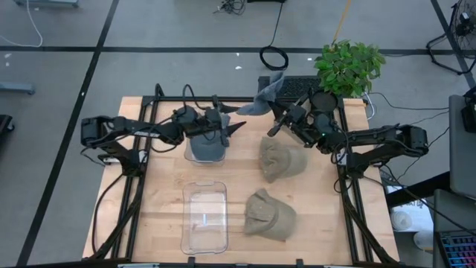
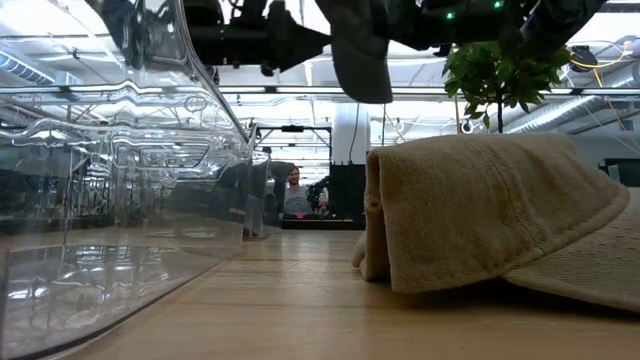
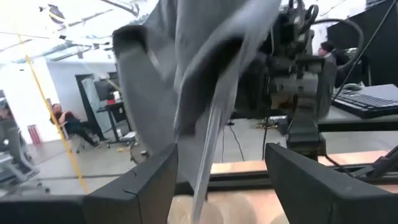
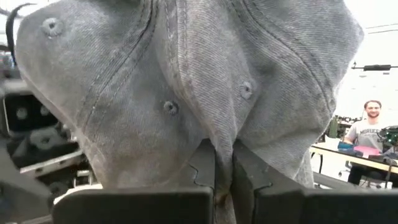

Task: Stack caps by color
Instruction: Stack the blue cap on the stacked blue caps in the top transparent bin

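A slate blue-grey fabric cap [image 1: 265, 97] with faded, washed-out seams hangs over the light wooden tabletop's [image 1: 163, 201] far edge. Another blue-grey cap [image 1: 206, 149] lies in a clear plastic bin. Two tan khaki fabric caps [image 1: 281, 158] [image 1: 268, 215] lie toward the right edge. A second clear bin [image 1: 204, 216] is colourless. Both arms are dark.

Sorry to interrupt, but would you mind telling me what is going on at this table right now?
The right gripper is shut on a slate blue-grey fabric cap, holding it up over the table's far edge. The left gripper is open, facing that hanging cap, and sits above another blue-grey cap lying in a clear plastic bin. Two tan khaki caps lie separately beside a clear plastic bin.
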